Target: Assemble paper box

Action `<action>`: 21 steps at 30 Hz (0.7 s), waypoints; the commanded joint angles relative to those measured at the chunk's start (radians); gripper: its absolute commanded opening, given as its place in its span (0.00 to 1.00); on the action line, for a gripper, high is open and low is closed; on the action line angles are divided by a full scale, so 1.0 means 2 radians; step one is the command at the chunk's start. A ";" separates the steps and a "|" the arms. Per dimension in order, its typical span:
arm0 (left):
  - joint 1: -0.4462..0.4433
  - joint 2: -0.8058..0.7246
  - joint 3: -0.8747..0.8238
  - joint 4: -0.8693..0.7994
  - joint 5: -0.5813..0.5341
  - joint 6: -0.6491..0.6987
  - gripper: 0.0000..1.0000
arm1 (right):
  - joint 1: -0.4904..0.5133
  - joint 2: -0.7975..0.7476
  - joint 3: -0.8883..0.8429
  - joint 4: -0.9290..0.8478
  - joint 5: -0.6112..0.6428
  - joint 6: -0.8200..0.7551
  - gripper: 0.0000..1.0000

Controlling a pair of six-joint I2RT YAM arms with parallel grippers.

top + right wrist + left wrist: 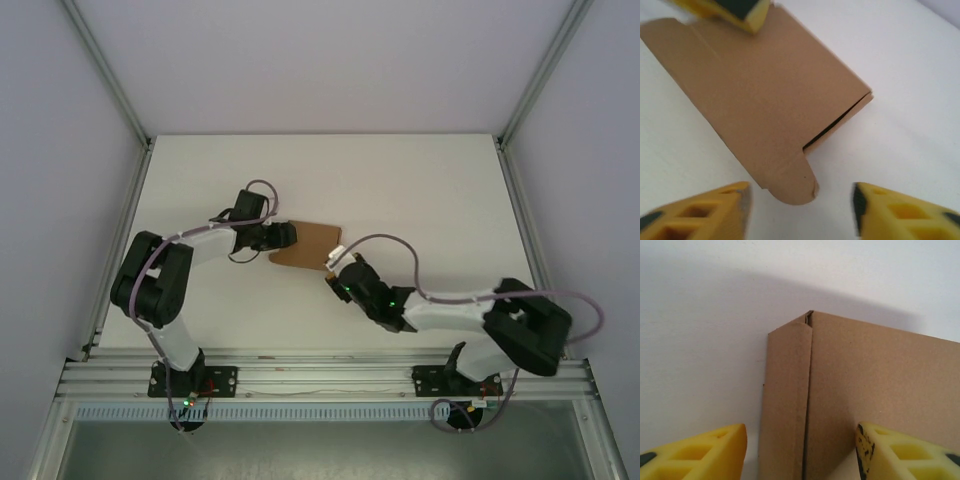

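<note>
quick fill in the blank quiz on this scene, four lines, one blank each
1. The box lies on a ____ table.
2. The box is made of plain brown ____.
3. The fingers of the right gripper are ____ in colour.
4. The left gripper has its jaws ____, not clamped on the box.

Missing words: white; cardboard; yellow; open.
</note>
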 commanded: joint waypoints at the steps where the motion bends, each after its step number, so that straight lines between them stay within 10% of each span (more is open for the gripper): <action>1: 0.010 0.021 -0.012 0.054 0.042 -0.014 0.51 | -0.007 -0.071 -0.029 0.011 -0.012 0.043 0.79; 5: 0.018 0.039 -0.020 0.083 0.071 -0.033 0.42 | -0.064 -0.122 -0.029 -0.011 -0.042 0.173 1.00; 21: 0.072 0.059 -0.075 0.188 0.162 -0.106 0.18 | -0.217 0.060 0.163 -0.155 -0.292 0.382 0.95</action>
